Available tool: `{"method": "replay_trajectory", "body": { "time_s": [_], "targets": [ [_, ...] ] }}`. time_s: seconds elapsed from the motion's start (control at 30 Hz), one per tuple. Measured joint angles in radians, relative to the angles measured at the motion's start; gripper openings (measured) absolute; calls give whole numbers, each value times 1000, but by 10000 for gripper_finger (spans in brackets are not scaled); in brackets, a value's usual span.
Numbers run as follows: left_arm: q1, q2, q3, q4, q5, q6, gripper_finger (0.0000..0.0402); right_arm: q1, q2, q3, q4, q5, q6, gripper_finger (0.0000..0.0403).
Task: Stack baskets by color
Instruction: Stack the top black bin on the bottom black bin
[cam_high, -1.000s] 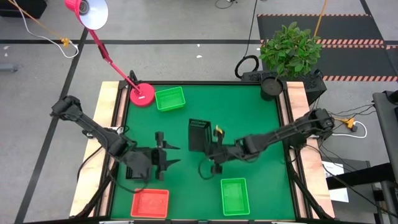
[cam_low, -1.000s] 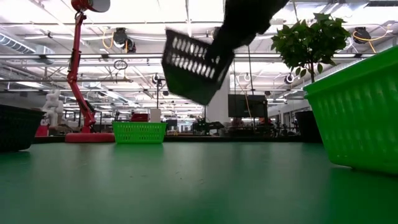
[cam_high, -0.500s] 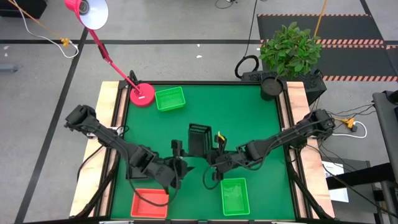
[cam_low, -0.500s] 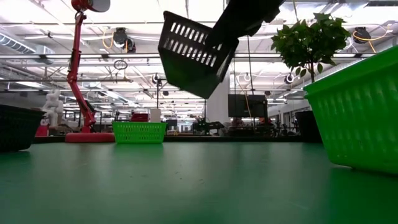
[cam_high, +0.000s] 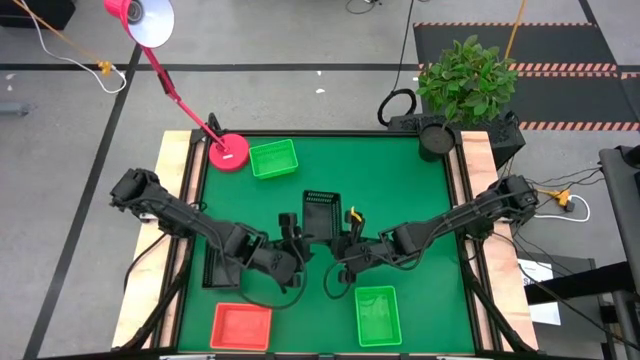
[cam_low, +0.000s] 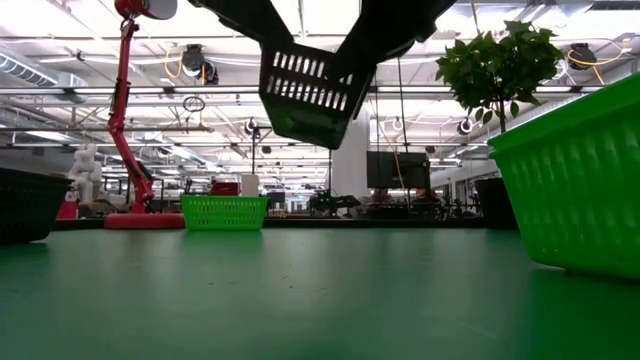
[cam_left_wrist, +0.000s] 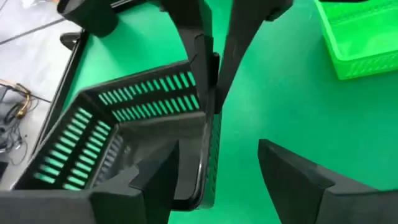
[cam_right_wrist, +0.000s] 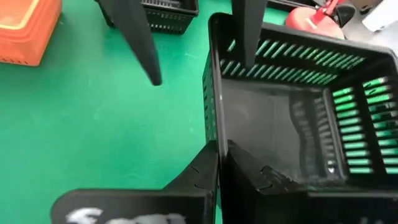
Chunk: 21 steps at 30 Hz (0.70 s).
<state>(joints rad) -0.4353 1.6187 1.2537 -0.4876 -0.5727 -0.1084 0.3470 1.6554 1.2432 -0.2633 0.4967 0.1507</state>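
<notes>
A black basket (cam_high: 322, 212) hangs tilted above the worktop's (cam_high: 420, 190) centre, its near wall pinched by the right end effector (cam_high: 347, 243). The left end effector (cam_high: 296, 235), fingers spread, straddles the same wall. If they pull unevenly, I reckon the basket could twist loose and drop.

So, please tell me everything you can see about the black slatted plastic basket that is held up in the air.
The black rectangular plastic basket has slatted walls, a solid floor and an open top, and it is empty. It hangs tilted above the middle of the green table, touching no surface. The right gripper is shut on one wall's rim. The left gripper, open, straddles the same wall without pinching it.
</notes>
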Motion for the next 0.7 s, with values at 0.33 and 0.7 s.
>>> {"method": "replay_trajectory", "body": {
  "time_s": [0.33,0.7],
  "targets": [
    [10,0,0,-34,2,-2,117,0,0,0,10,-2,-22,15],
    [28,75,-1,24,21,82,167,0,2,-1,28,-52,-52,16]
  ]
}}
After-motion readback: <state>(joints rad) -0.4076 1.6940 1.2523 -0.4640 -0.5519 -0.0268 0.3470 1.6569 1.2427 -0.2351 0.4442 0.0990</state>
